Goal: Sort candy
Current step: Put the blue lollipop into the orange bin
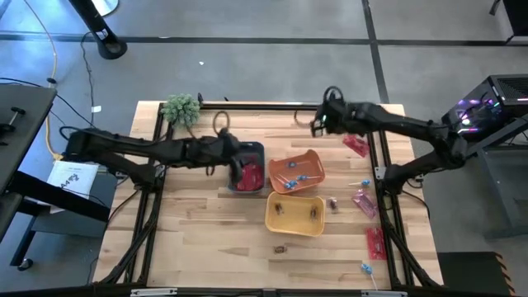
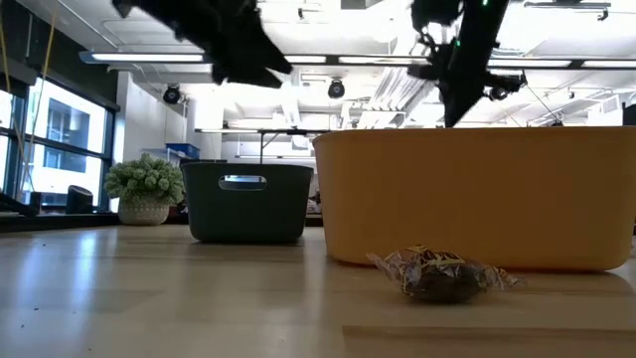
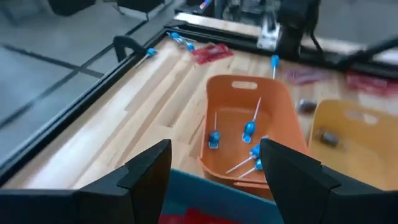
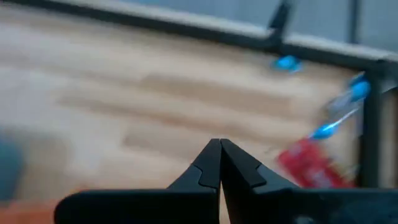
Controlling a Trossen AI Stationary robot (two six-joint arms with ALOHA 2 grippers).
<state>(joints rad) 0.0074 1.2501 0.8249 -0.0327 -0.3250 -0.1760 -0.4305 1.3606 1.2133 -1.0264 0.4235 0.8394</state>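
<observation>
My left gripper point(image 1: 239, 162) hangs open over the grey-blue bin point(image 1: 257, 150), which holds pink-red packets point(image 1: 247, 177); in the left wrist view its fingers point(image 3: 149, 171) stand wide apart above that bin's rim point(image 3: 217, 193). Blue-headed lollipops point(image 3: 249, 130) lie in the orange bin point(image 1: 307, 157). Brown wrapped pieces point(image 1: 285, 208) lie in the yellow bin point(image 1: 294, 224). My right gripper point(image 1: 316, 125) is shut, with nothing visible between its fingers, and hovers above the table near the far edge point(image 4: 219, 155). Loose packets point(image 1: 364, 202), a lollipop point(image 1: 365, 268) and brown pieces point(image 1: 280, 247) lie on the table's right and near parts.
A fuzzy green plant ball point(image 1: 181, 108) sits at the far left corner. Black frame rails point(image 1: 264, 105) border the table. The right wrist view shows lollipops point(image 4: 339, 121) and a red packet point(image 4: 308, 165) by the rail. One brown piece point(image 2: 442, 273) lies in front of the yellow bin point(image 2: 477, 199).
</observation>
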